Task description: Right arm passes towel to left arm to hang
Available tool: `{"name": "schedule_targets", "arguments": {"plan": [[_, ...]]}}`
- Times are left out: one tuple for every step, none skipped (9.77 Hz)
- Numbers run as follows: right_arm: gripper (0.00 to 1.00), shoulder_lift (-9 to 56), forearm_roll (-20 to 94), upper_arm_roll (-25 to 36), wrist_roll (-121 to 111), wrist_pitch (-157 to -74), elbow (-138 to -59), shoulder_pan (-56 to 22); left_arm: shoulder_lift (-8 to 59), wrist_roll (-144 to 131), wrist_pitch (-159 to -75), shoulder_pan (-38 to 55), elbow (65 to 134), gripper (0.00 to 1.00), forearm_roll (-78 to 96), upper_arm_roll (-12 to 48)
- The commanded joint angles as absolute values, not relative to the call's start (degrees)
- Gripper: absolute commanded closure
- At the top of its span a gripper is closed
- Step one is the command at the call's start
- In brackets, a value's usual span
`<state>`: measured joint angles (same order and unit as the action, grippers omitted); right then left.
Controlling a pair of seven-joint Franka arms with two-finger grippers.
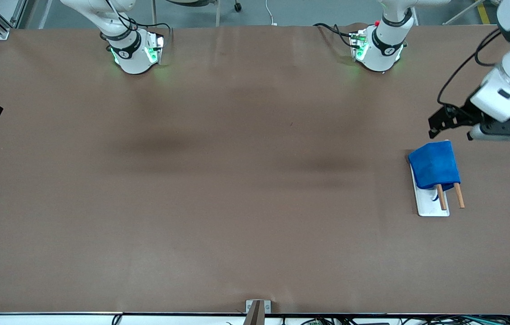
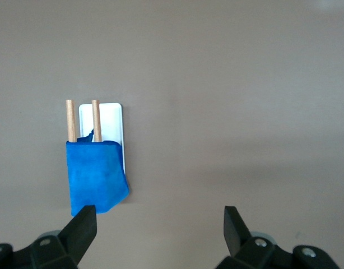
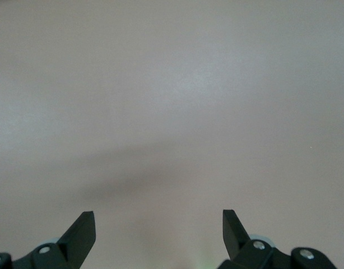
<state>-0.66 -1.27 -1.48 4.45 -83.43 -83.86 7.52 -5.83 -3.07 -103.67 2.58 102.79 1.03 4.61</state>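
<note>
The royal-blue towel [image 1: 435, 164] hangs draped over the two wooden rods [image 1: 459, 196] of the white rack [image 1: 431, 206], near the left arm's end of the table. The rod tips stick out from under the cloth. My left gripper [image 1: 451, 134] is open and empty, in the air over the table just beside the towel's edge, not touching it. In the left wrist view the towel [image 2: 93, 176], the rods [image 2: 70, 117] and the rack's plate [image 2: 111, 120] show past the open left gripper [image 2: 161, 224]. My right gripper [image 3: 159, 224] is open and empty over bare table; it shows in its own wrist view and at the left edge of the front view.
The brown table [image 1: 237, 180] is bare apart from the rack. The two arm bases [image 1: 133, 52] [image 1: 379, 47] stand along the edge farthest from the front camera. A small metal bracket [image 1: 257, 309] sits at the nearest edge.
</note>
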Motion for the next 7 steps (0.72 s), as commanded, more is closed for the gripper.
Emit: {"name": "schedule_targets", "arguments": {"plan": [[0.0, -1.2, -1.2, -1.9, 4.4, -83.3, -84.6, 8.1, -2.0, -3.1, -91.2, 2.2, 90.7, 0.0, 0.8, 5.0], [0.0, -1.2, -1.2, -1.9, 4.4, -83.2, -84.5, 8.1, 0.4, -3.1, -85.7, 2.3, 84.4, 0.0, 0.8, 5.0], [0.0, -1.2, -1.2, -1.9, 4.4, -83.2, -84.5, 8.1, 1.2, -3.1, -82.8, 2.3, 81.1, 0.0, 0.8, 5.0], [0.0, -1.2, -1.2, -1.9, 4.4, -83.2, -84.5, 8.1, 0.8, -3.1, -82.2, 2.2, 80.9, 0.0, 0.9, 5.0], [0.0, -1.2, -1.2, -1.9, 4.4, -83.2, -84.5, 8.1, -0.2, -3.5, -81.0, 2.0, 82.4, 0.0, 0.9, 5.2], [0.0, -1.2, -1.2, -1.9, 4.4, -83.2, -84.6, 8.1, -0.9, -5.0, -80.7, 1.9, 83.3, 0.0, 0.9, 5.7], [0.0, -1.2, -1.2, -1.9, 4.4, -83.3, -84.5, 8.1, -1.8, -5.2, -80.8, 1.8, 84.5, 0.0, 1.1, 5.8]]}}
